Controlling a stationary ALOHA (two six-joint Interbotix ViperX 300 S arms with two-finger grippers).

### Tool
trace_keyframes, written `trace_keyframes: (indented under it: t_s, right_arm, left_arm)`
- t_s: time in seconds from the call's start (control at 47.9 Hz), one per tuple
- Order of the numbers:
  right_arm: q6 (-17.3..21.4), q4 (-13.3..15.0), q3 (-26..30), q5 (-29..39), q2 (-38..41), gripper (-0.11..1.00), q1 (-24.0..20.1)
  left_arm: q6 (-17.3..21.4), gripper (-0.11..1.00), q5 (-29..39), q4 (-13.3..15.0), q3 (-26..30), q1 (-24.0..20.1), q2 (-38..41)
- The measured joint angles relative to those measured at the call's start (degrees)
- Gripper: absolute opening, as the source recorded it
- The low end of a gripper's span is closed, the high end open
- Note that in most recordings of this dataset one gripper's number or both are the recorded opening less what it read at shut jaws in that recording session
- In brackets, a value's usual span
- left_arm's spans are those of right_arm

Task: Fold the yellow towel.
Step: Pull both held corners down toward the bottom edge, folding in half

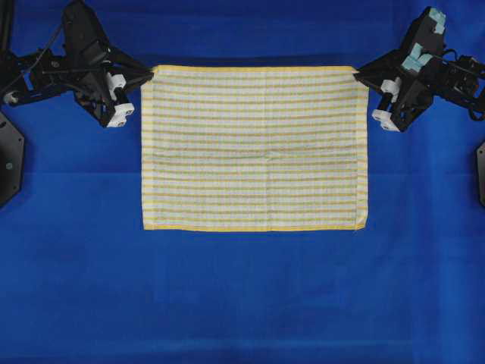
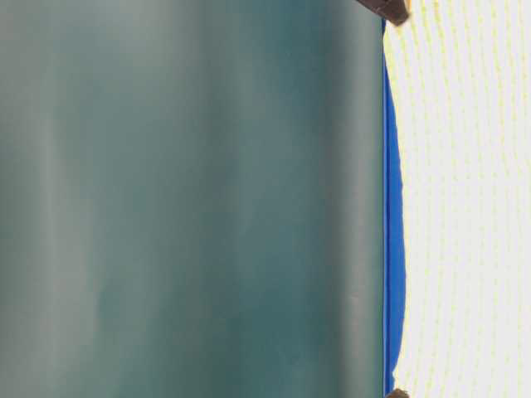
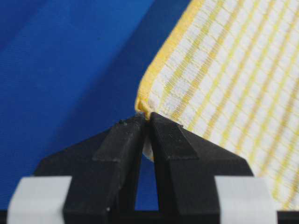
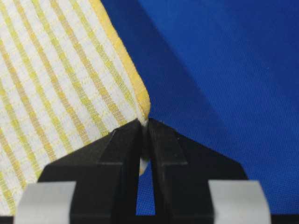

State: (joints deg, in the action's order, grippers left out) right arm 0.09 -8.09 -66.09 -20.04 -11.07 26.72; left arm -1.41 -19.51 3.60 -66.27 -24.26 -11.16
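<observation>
Towel (image 1: 254,148), 1, yellow-checked, corners pinched in 2 closed end effectors, left (image 1: 150,73), right (image 1: 358,73).

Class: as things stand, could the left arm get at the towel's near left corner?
Probably not right away: the left gripper has its jaws shut on a far corner of the yellow towel. The blue surface toward the near corner looks unobstructed.

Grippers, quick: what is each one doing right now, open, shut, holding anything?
Left gripper: shut on a corner of the yellow towel.
Right gripper: shut on the towel's other far corner.
</observation>
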Motion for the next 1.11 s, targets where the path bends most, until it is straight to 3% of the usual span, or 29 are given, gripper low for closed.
trace_keyframes:
  t_s: [0.188, 0.564, 0.835, 1.107]
  right_arm:
    - [0.1, -0.9, -0.5, 2.7, -1.4, 0.04, -2.9]
    - [0.4, -9.1, -4.1, 7.2, -9.7, 0.04, -16.4]
    - [0.4, -15.5, -4.7, 8.2, -10.8, 0.04, -26.2]
    - [0.4, -20.3, -4.7, 8.3, -10.5, 0.04, -32.9]
  left_arm:
    - [-0.6, 0.04, 0.2, 0.0, -0.3, 4.5, -0.4]
    - [-8.5, 0.04, 0.2, 0.1, -2.5, 18.8, -3.7]
    - [-13.8, 0.04, 0.3, 0.1, -3.4, 27.4, -6.1]
    - [-17.8, 0.04, 0.4, 0.1, -4.4, 32.8, -8.6]
